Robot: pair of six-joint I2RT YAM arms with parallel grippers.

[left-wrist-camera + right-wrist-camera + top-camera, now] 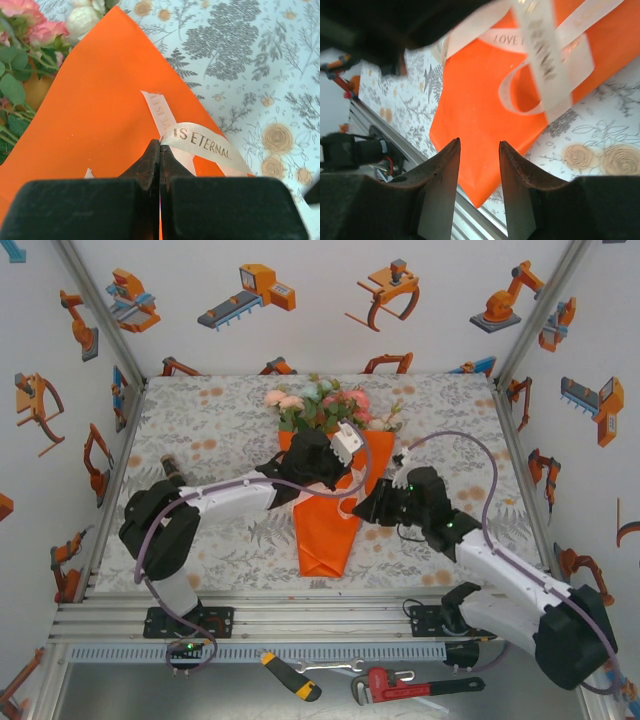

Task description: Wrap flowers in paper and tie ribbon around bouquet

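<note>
The bouquet (326, 530) lies mid-table, the tip of its orange paper (322, 550) near the front rail (300, 612), with bare tablecloth (215, 430) on both sides. The left gripper (160, 146) is pinched closed on the cream ribbon (205, 142) near the paper's right edge. The right gripper (479, 144) stands partly open and empty beside that edge.

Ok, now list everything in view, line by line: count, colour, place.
flowers: one bunch, pink, peach, white, green leaves; in the cone's wide far end
paper: one sheet, orange; wrapped as a cone mid-table, tip toward the arms
ribbon: one, cream, gold lettering; looped over the paper
tablecloth: one, pale floral print; covering the table
robot stickers: several, mostly orange; on the walls
screwdriver: one, yellow-black handle; near ledge
spanner: one, silver; beside the screwdriver
pipe wrench: one, red; right of the spanner
left gripper: black; shut on the ribbon, above the paper
right gripper: black; open, empty, by the paper's right edge
</note>
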